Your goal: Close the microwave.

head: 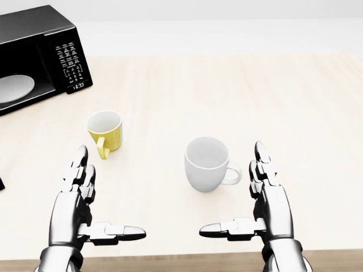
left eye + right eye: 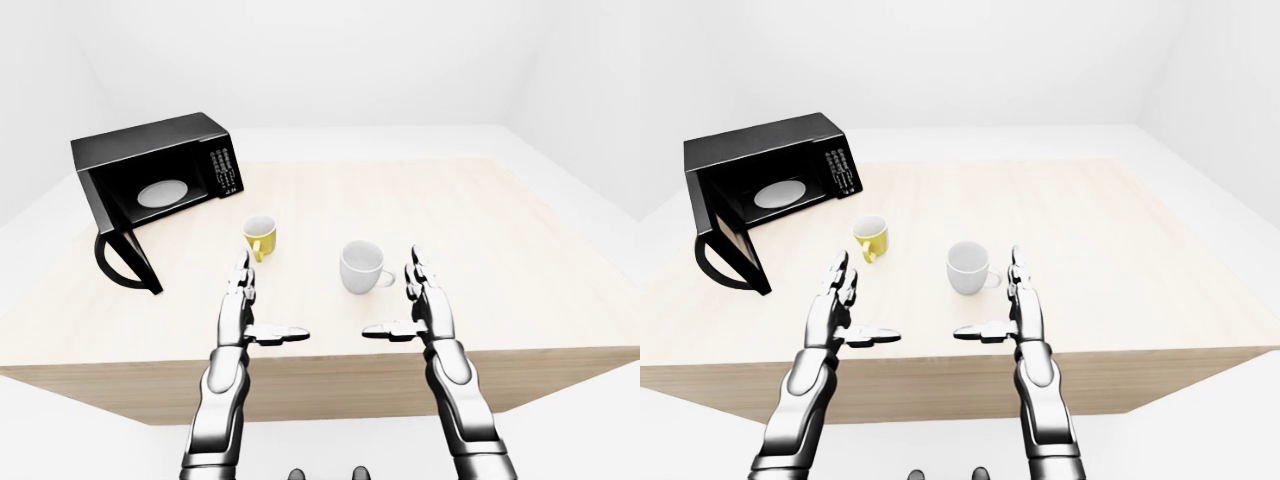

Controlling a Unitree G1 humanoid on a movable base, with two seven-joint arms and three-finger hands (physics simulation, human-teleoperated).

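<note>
A black microwave (image 2: 160,165) stands at the upper left of the wooden table (image 2: 480,230), its door (image 2: 122,250) swung wide open toward the table's near edge and a white turntable plate (image 2: 162,192) showing inside. My left hand (image 1: 85,212) hovers open, palm inward, over the table's near edge, far below and right of the microwave. My right hand (image 1: 258,209) mirrors it, open, fingers stretched out, nothing held. Neither hand touches anything.
A yellow mug (image 1: 106,131) stands below the microwave's keypad, just above my left hand. A white mug (image 1: 207,163) sits between my hands, its handle toward the right hand. The table's near edge (image 2: 330,358) runs under my wrists.
</note>
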